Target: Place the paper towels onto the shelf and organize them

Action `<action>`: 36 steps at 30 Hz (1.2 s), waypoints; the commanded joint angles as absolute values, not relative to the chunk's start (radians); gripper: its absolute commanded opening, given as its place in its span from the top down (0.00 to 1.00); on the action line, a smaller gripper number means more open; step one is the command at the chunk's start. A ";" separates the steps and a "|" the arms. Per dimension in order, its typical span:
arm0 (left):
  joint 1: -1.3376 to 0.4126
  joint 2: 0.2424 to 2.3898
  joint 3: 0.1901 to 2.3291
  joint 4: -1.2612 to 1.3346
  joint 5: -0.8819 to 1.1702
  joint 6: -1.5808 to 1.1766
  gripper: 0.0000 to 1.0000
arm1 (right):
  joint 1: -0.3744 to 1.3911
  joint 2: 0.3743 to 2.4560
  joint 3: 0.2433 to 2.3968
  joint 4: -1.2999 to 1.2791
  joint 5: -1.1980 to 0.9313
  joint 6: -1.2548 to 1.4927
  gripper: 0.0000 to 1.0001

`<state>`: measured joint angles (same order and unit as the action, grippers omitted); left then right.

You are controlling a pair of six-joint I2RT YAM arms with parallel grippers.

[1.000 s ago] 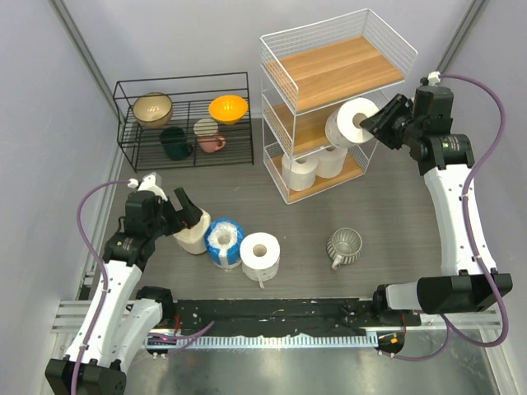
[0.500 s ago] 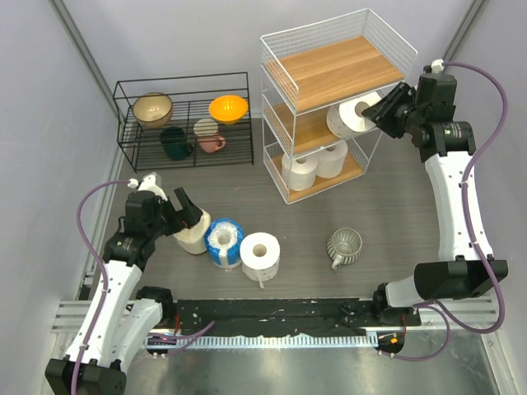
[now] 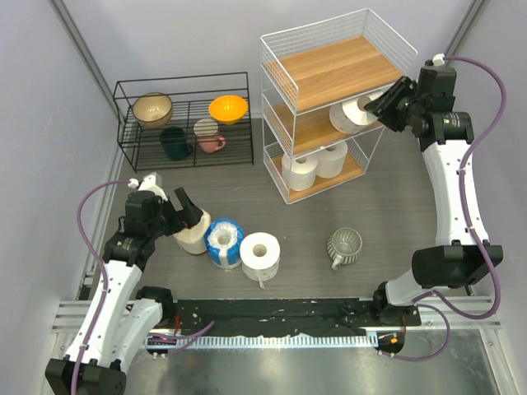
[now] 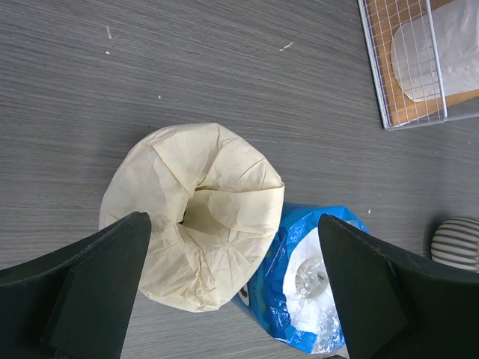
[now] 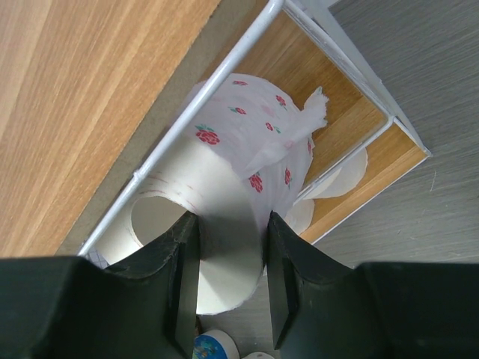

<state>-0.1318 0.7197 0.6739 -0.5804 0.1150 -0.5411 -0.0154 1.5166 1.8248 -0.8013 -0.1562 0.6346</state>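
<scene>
The white wire shelf (image 3: 284,78) stands at the back. Two white rolls (image 3: 315,164) sit on its bottom board. My right gripper (image 3: 383,107) is shut on a white roll (image 3: 352,115) with red flower prints (image 5: 247,161), one finger inside its core, at the shelf's middle level on the right side. On the table stand a cream-beige roll (image 3: 193,234), a blue-wrapped roll (image 3: 223,241) and a white roll (image 3: 260,253). My left gripper (image 3: 183,214) is open, its fingers (image 4: 82,280) spread either side of the cream-beige roll (image 4: 194,217).
A black wire rack (image 3: 185,119) with bowls and cups stands at the back left. A grey ribbed cup (image 3: 345,245) lies at the right of the table's middle. Grey walls close in both sides.
My right gripper has moved the flower-print roll a little further into the shelf's middle level. The left arm has not moved.
</scene>
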 commanded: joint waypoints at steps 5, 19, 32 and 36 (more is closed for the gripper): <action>-0.137 0.716 0.673 -0.545 0.138 -0.535 0.00 | -0.018 1.494 1.803 -0.672 -0.187 0.675 0.69; -0.137 0.715 0.673 -0.546 0.140 -0.534 0.00 | -0.017 1.486 1.752 -0.638 -0.212 0.675 0.58; -0.137 0.713 0.673 -0.545 0.138 -0.535 0.00 | -0.017 1.428 1.687 -0.568 -0.229 0.675 0.40; -0.137 0.715 0.673 -0.545 0.140 -0.535 0.00 | -0.017 1.396 1.648 -0.517 -0.230 0.684 0.39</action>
<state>-0.1318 0.7197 0.6724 -0.5800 0.1173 -0.5411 -0.0151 1.4666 1.6772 -0.6121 -0.2066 0.6830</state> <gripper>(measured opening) 0.996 0.604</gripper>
